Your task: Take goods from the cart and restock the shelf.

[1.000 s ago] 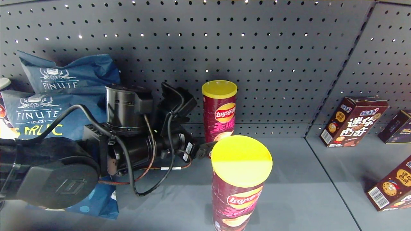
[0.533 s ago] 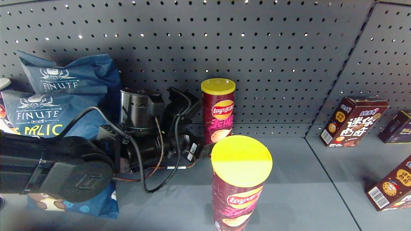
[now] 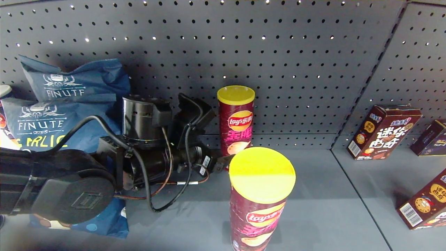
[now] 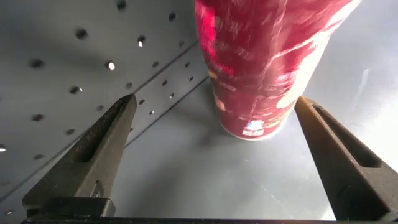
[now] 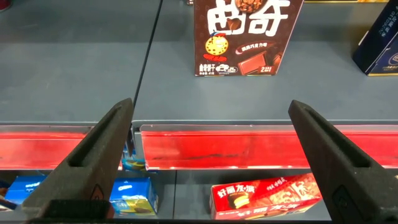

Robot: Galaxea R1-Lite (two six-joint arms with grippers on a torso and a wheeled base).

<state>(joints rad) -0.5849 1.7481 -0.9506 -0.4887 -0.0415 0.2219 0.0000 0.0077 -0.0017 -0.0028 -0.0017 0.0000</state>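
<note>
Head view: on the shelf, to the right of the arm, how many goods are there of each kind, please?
Chip cans with yellow lids: 2, the back can and the front can.
Brown snack boxes: 2, the upright box and the near box.
Dark navy boxes: 1, the edge box cut off by the picture's right side.
Total: 5.

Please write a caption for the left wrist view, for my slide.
Open left gripper facing a red chip can standing upright on the grey shelf, beside the pegboard wall.
</note>
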